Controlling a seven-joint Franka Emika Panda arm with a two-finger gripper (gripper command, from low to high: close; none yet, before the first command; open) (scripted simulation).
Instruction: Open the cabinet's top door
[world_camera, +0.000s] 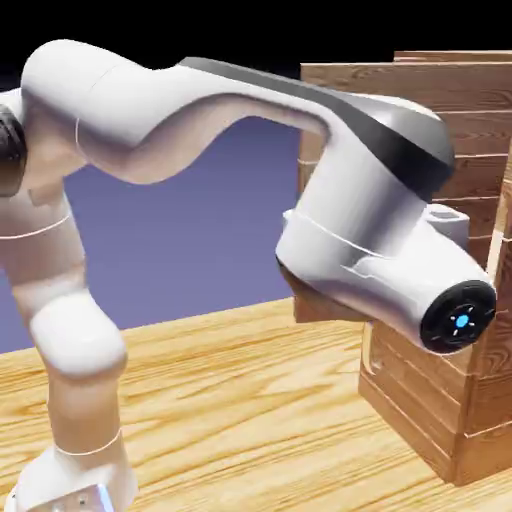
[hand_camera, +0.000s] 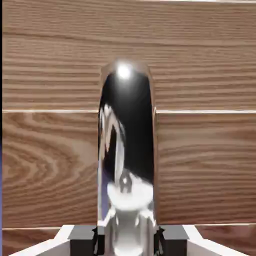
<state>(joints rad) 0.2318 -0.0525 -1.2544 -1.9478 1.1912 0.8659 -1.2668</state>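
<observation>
The pincer (hand_camera: 127, 240) looks clenched on the door's (hand_camera: 200, 165) silver handle (hand_camera: 127, 150), though its fingertips (hand_camera: 82, 239) barely show. Pulling straight rather than along the hinge arc could slip the polished bar free, leaving the door only partly open.

White arm (world_camera: 200, 110) stretched rightward, wrist bent down, pincer (hand_camera: 127, 242) fingers narrowly parted.
</observation>
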